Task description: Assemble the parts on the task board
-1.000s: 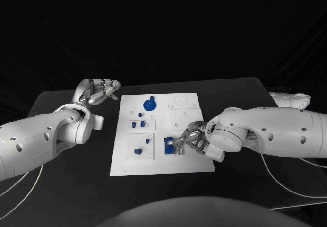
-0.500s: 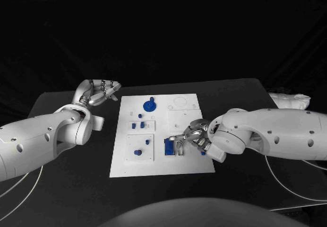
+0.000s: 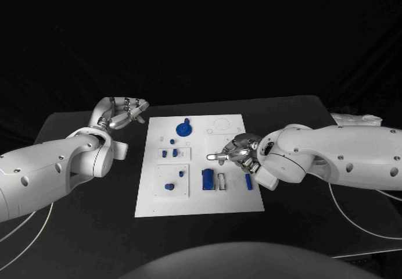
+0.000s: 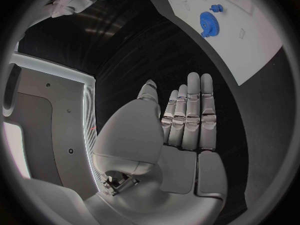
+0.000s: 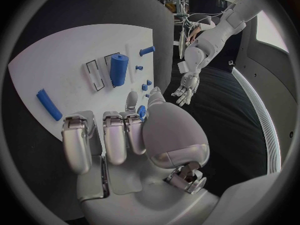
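Right hand (image 3: 234,156) has lifted off the board (image 3: 197,204), fingers curled and empty, leaving a blue bar (image 3: 247,181) near the board's right edge, still unseated. Left hand (image 3: 124,111) waits open beside it.

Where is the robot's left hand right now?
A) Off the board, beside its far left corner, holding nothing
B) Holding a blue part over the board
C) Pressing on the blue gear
A: the left robot hand sits off the white board, fingers holding nothing, apart from the blue gear.
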